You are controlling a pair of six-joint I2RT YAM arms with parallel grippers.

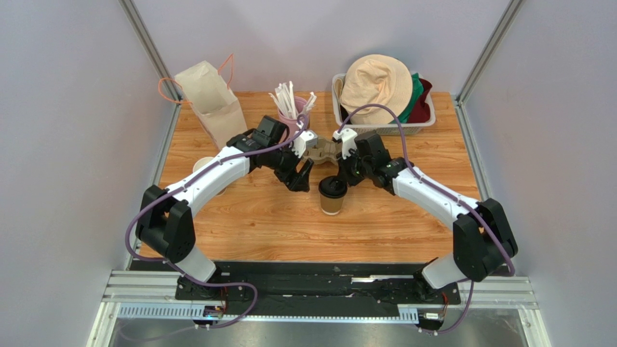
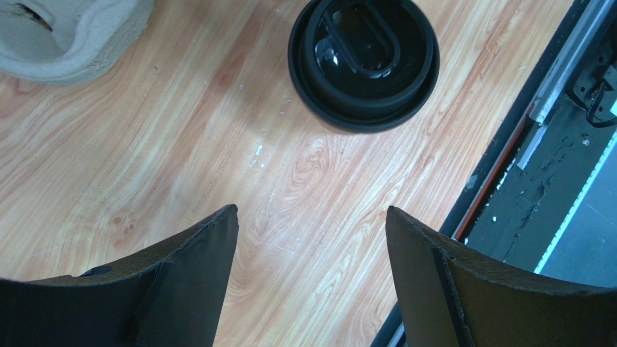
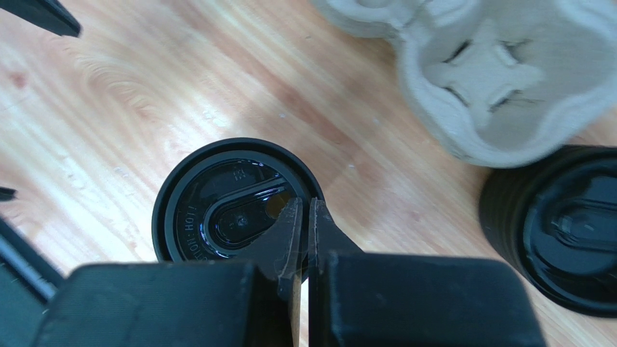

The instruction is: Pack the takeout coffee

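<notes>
The takeout coffee [image 1: 332, 194], a brown paper cup with a black lid, stands upright on the wooden table between my two grippers. My left gripper [image 1: 300, 178] is open and empty just left of it. In the left wrist view the lid [image 2: 363, 59] lies ahead of the open gripper [image 2: 312, 211], well clear of it. My right gripper [image 1: 346, 173] is shut and empty. In the right wrist view its tips [image 3: 305, 207] hover over the rim of the lid [image 3: 217, 210]; I cannot tell if they touch it.
A pulp cup carrier [image 1: 324, 150] [image 3: 485, 79] lies just behind the cup. A stack of black lids [image 3: 565, 224] stands beside it. A paper bag [image 1: 210, 101], a pink cup of stirrers [image 1: 293, 108] and a basket of hats [image 1: 384, 94] stand at the back. A lidless cup [image 1: 203, 165] stands left.
</notes>
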